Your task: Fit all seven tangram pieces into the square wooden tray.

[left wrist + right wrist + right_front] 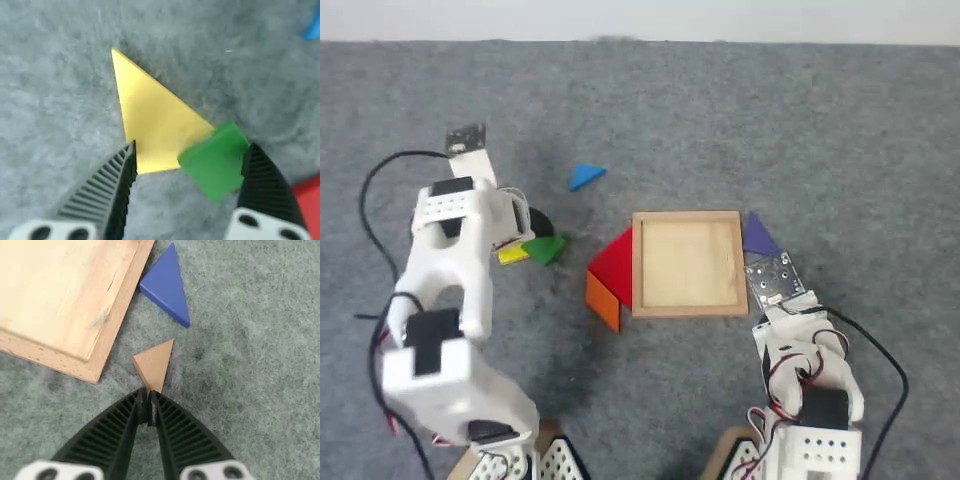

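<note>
My left pincer [191, 150] hangs with jaws apart over the green square [215, 160], which touches the yellow triangle [150, 125]. My right pincer [149, 392] is closed, its tips at the tan triangle [154, 365] just beside the wooden tray [115, 315]. 1 violet triangle [167, 287] lies near that edge. The red triangle [615, 262] and orange piece [603, 298] crowd the tray's opposite side. 1 blue triangle [586, 177] lies apart.

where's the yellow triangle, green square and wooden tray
yellow triangle [150, 130], left wrist view, middle of its face
green square [216, 160], left wrist view, middle of its top
wooden tray [688, 216], high view, its rim
</note>
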You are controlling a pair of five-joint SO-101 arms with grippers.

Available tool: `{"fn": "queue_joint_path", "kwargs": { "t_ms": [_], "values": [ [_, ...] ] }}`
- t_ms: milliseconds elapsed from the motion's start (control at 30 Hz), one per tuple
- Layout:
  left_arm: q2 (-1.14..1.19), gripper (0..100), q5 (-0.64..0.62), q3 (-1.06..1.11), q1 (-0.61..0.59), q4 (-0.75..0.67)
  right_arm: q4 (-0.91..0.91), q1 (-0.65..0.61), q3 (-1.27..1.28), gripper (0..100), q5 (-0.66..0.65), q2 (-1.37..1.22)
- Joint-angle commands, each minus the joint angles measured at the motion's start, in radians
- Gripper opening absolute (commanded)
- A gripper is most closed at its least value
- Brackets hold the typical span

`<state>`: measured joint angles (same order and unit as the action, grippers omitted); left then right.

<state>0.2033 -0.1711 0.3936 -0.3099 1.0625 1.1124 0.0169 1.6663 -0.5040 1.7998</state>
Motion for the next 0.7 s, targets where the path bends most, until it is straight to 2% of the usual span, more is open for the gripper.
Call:
{"fn": "queue_joint_path", "kwargs": {
  "t_ms": [0, 200, 367, 500, 667],
  "values": [
    [0.129, 32, -0.040, -0.142, 0.003, 0.046, 0.012, -0.007, 0.017, 0.9, -0.021, 0.015],
    [0.288, 32, -0.034, -0.334, 0.003, 0.253, 0.012, -0.007, 0.017, 0.9, -0.021, 0.015],
    [0.373, 32, 0.120, -0.363, 0.000, 0.390, 0.012, -0.007, 0.017, 0.9, -0.021, 0.015],
    [0.381, 30, 0.153, -0.363, -0.081, 0.404, 0.012, -0.007, 0.017, 0.9, -0.021, 0.015],
    [0.321, 20, 0.155, -0.363, -0.138, 0.371, 0.012, -0.007, 0.017, 0.9, -0.021, 0.015]
  ]
}}
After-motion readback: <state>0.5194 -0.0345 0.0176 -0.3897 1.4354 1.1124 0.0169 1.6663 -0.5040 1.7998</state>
